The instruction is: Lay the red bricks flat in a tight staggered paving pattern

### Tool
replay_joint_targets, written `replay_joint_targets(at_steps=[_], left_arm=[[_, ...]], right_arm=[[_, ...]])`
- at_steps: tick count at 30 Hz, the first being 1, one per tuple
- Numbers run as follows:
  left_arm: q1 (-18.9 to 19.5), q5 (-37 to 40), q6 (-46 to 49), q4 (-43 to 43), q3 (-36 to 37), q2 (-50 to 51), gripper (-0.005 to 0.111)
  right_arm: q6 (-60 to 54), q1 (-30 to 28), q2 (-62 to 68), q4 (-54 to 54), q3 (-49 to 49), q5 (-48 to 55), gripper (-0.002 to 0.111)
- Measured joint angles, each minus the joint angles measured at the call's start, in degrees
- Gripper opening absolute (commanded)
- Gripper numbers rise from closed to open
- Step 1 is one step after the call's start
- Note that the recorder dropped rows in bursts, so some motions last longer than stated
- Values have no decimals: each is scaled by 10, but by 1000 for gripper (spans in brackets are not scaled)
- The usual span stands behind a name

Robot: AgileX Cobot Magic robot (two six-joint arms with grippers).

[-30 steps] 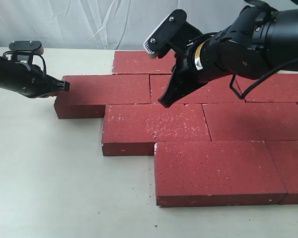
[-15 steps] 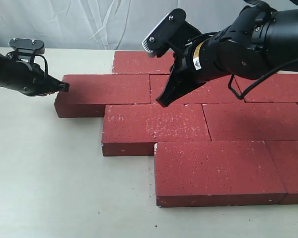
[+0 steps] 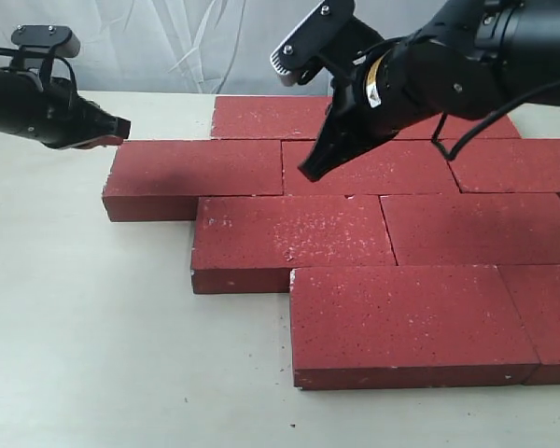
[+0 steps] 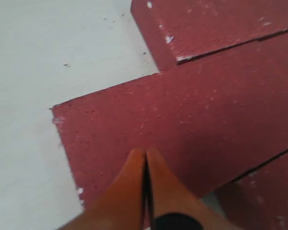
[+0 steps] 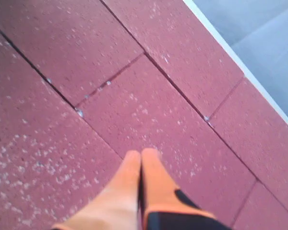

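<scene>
The exterior view looks down across the table (image 3: 84,336) from farther back; both wrist views look steeply down, close — all share the red bricks (image 3: 289,233).

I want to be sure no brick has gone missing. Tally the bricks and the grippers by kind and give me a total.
red bricks: 9 (rows of 2, 3, 2, 2 from back to front; three are cut off at the edge of the exterior view)
grippers: 2 (left gripper and right gripper, both shut and empty)
Total: 11
</scene>
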Motion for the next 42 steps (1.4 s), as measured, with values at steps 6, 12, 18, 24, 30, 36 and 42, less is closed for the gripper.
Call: replay_joint_targets(at_steps=[6, 12, 18, 24, 30, 36, 42], left_arm=[[0, 33, -14, -43, 0, -18, 0], [0, 37, -220, 228, 0, -76, 0], [0, 37, -456, 503, 0, -179, 0], [0, 50, -487, 499, -1, -270, 0], [0, 48, -473, 485, 18, -332, 0], [0, 1, -471, 483, 72, -409, 0], [0, -47, -469, 482, 150, -501, 0]], right_arm=[[-6, -33, -4, 0, -43, 193, -1], [-11, -114, -43, 8, -44, 302, -1], [-11, -206, -108, 55, -45, 314, -1], [-15, -261, -190, 80, -7, 249, -1], [-11, -282, -292, 84, 106, 85, -1], [-7, -282, -369, 101, 207, -64, -1], [-3, -282, -410, 119, 288, -183, -1]])
